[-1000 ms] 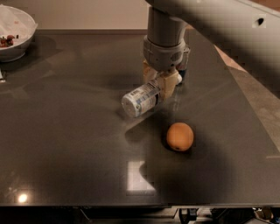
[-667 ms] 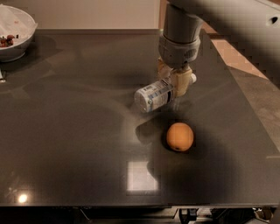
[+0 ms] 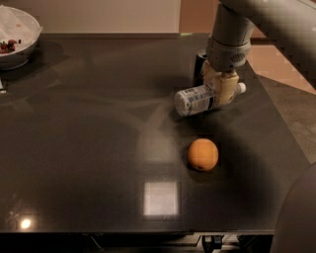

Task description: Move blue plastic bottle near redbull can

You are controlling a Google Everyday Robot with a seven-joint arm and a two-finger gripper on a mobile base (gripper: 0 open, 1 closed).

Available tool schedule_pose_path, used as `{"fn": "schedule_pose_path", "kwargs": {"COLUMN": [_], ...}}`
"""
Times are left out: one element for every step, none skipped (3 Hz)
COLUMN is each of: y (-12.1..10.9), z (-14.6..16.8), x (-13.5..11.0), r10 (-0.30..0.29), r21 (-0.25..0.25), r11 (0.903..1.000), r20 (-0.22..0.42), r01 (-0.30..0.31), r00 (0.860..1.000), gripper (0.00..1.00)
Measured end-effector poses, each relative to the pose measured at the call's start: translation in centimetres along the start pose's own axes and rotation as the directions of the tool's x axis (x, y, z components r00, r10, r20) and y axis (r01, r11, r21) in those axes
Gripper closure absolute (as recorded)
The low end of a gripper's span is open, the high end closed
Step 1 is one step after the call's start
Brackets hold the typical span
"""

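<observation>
A dark, glossy tabletop (image 3: 89, 148) fills most of the frame, and a bright square of reflected light (image 3: 160, 197) is seen on it near the lower middle. A pale wall (image 3: 98, 15) is seen along the top edge and a tan floor (image 3: 279, 64) at the upper right. A white bowl (image 3: 17, 57) with some small red bits in it is placed at the upper left corner of the tabletop. An orange fruit (image 3: 203, 154) is set right of centre. The blue plastic bottle (image 3: 195, 100) is seen as a clear bottle with a pale blue-and-white label and a white cap (image 3: 241, 88); it is held on its side at the upper right of centre, base turned to the left and cap to the right, above the fruit in the frame. The gripper (image 3: 221, 90), carried on a grey arm (image 3: 232, 29) reaching down from the upper right, is clamped around the bottle at its cap end, with cream fingers (image 3: 228, 88) pressed against it. The redbull can (image 3: 199, 66) is seen only as a dark upright shape just behind the gripper and the bottle, largely hidden by them
</observation>
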State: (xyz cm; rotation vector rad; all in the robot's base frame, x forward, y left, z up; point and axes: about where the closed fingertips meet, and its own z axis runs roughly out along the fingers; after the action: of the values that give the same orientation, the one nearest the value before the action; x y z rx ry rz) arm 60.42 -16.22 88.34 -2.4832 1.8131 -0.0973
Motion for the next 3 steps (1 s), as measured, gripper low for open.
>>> {"fn": "schedule_pose_path", "kwargs": {"y": [-1.2, -2.4, -3.2], "z": [0.6, 1.1, 1.5], "x": [2.8, 4.9, 6.3], "r10": [0.099, 0.181, 0.247], "r21": [0.012, 0.025, 0.035], "r11": [0.9951, 0.9833, 0.9688], "r20": [-0.02, -0.034, -0.037], "r01": [-0.098, -0.18, -0.245], "r00": [0.995, 0.983, 0.968], "gripper": [1.0, 1.0, 0.82]}}
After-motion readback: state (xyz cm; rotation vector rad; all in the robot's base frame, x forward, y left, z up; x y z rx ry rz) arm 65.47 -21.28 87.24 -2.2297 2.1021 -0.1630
